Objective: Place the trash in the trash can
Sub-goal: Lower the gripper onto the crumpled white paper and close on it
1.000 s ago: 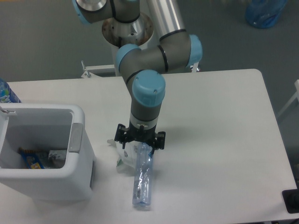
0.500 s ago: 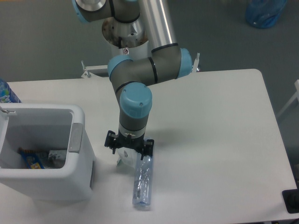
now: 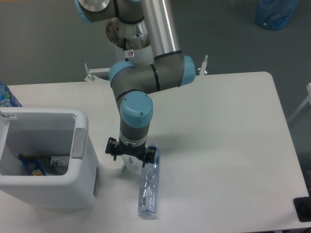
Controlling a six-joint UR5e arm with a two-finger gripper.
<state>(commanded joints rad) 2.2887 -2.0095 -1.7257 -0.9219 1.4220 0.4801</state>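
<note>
Desk [image 3: 228,136] is white, on grey floor [image 3: 43,39]. Crushed clear bottle [image 3: 148,187] lies just right of the trash can [image 3: 80,174]; white wrapper [image 3: 127,165] sits beneath the pincer [image 3: 131,158], grip state unclear.

white table [image 3: 228,126], blue bag [image 3: 275,13], clear bottle [image 3: 6,97]

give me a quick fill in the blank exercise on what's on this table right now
1. The crushed clear bottle lies on the ____, not in the bin.
2. The white trash can stands to the ____ of the bottle in the picture.
3. The gripper hangs over the crumpled ____, which it mostly hides.

Missing words: table; left; wrapper
</note>
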